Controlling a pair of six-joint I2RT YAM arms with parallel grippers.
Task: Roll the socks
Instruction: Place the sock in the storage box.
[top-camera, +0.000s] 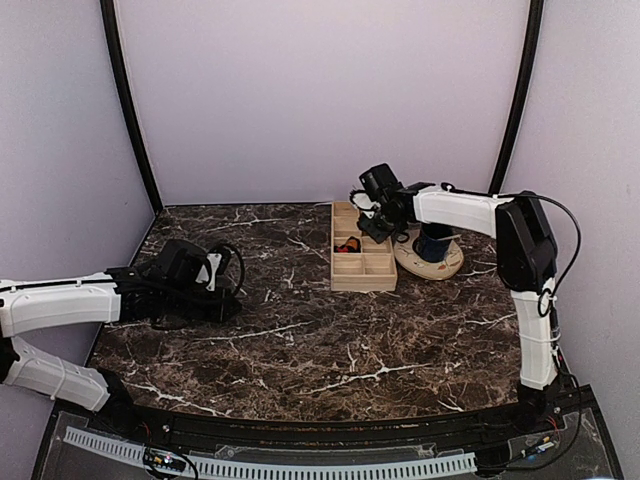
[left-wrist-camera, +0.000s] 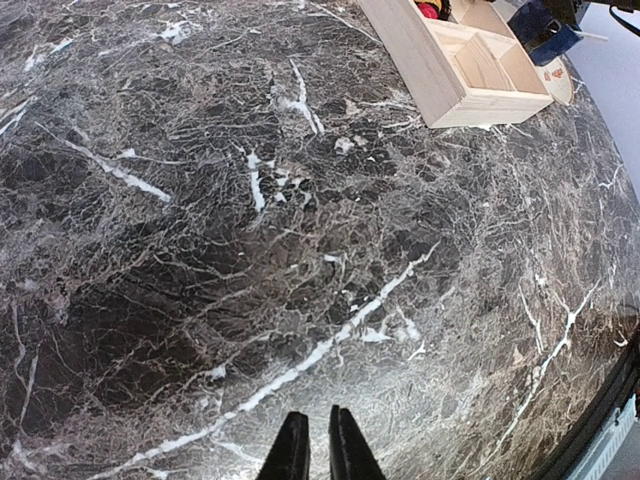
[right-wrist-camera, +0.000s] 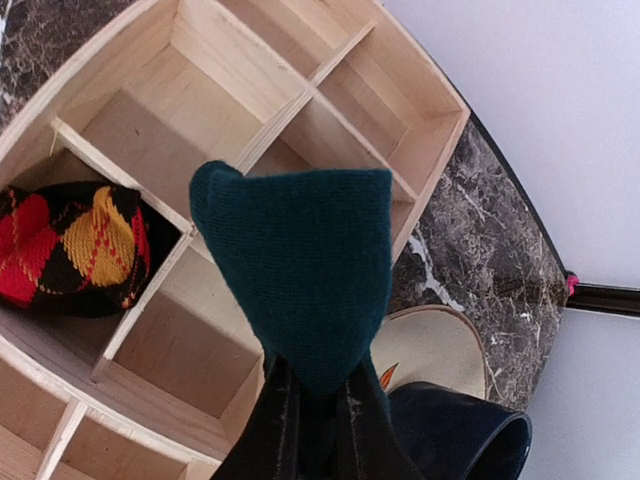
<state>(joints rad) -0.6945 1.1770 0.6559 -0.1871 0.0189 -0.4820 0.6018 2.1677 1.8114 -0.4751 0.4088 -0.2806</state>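
Right gripper (right-wrist-camera: 318, 420): fingers clamped on one end of the teal sock (right-wrist-camera: 300, 270), held above the wooden tray (right-wrist-camera: 440, 120) near the back middle of the table (left-wrist-camera: 200, 250).

Argyle sock (right-wrist-camera: 70, 250) sits bundled in one cell on the tray's left side. Other cells in view are bare.

Mug (right-wrist-camera: 460, 440) on a cream saucer (right-wrist-camera: 440, 345), just right of the tray.

Left gripper (left-wrist-camera: 318, 445): fingers nearly together, nothing between them, low over marble, near left.

Step, as I judge it: stowing the teal sock. Next move calls for lowering it into a free cell beside the argyle, then letting go.
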